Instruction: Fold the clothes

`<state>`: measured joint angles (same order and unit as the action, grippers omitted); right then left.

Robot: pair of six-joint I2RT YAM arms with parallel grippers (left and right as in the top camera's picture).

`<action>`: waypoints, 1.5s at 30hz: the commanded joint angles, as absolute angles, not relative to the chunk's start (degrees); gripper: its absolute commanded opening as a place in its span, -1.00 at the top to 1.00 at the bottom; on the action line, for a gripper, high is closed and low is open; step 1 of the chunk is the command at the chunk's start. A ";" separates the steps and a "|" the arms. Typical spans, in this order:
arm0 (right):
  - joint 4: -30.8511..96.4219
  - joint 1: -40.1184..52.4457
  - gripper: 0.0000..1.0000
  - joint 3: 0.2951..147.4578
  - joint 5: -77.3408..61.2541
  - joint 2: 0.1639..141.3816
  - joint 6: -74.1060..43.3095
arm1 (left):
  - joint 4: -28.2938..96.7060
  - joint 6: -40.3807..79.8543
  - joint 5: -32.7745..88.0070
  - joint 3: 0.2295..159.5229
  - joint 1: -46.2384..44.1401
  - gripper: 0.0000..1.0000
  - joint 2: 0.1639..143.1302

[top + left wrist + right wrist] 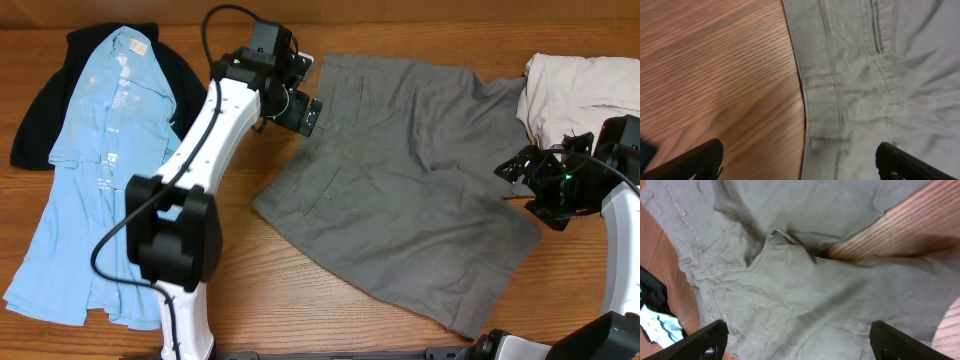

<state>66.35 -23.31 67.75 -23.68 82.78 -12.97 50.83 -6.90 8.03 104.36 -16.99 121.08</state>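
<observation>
Left fingers (pixel 695 160) spread, empty, over waistband (pixel 815 100) of shorts (pixel 400 180); right fingers (pixel 900 342) wide, empty, above leg (pixel 830 310). Pinch waistband edge cleanly, lift evenly, fold flat.

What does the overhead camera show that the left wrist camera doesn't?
Only overhead: the light blue shirt lying on the black shirt, the beige garment, and the right gripper. Only left wrist: the belt loop and fine seam stitching. Both: the grey-olive shorts, the wooden table, and the open left gripper at the shorts' edge.
</observation>
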 commanded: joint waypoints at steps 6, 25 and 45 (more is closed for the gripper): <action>64.99 -21.80 -0.89 69.30 -23.81 82.74 -11.94 | 47.51 -12.23 11.66 104.01 -17.37 -1.00 128.11; 64.42 -21.80 -0.89 69.30 -22.59 82.74 -11.97 | 45.98 -6.11 11.68 103.96 -18.94 -0.07 134.74; 64.40 -21.80 -0.89 69.30 -22.57 82.74 -11.97 | 47.03 11.14 1.04 103.96 -15.11 0.92 138.32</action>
